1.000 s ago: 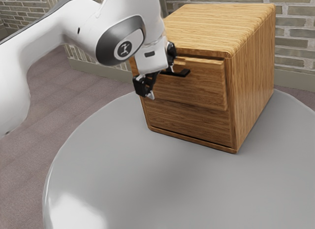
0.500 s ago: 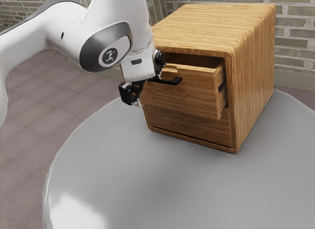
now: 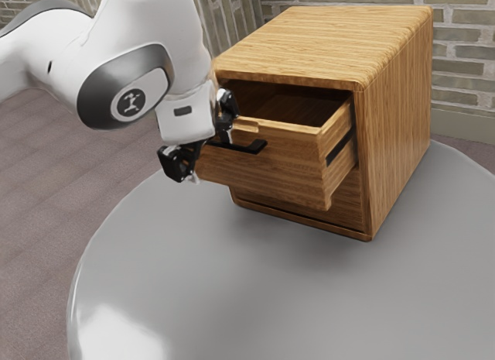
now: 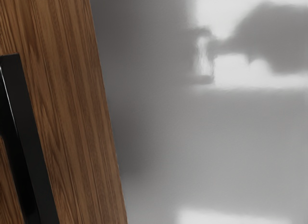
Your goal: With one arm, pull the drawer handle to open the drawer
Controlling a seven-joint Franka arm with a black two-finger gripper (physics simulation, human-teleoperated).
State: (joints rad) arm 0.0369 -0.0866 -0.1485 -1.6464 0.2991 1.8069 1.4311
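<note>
A wooden cabinet (image 3: 387,104) stands on the round grey table (image 3: 255,290). Its upper drawer (image 3: 271,155) is pulled well out toward the exterior view's left, showing an empty inside. The black bar handle (image 3: 246,148) runs across the drawer front. My gripper (image 3: 182,163) sits at the handle's left end, right against the drawer front, with the white hand above it hiding that end of the bar. In the wrist view the handle (image 4: 21,142) and the drawer front (image 4: 72,103) stand close beside the hand, over the table (image 4: 216,151).
The lower drawer (image 3: 340,201) is closed beneath the open one. A brick wall (image 3: 464,58) rises behind the cabinet, and a purple floor (image 3: 46,190) lies beyond the table's edge. Bare tabletop spreads in front of the cabinet.
The upper drawer has slid steadily further out of the cabinet. My hand has moved with the handle toward the exterior view's left and slightly down.
</note>
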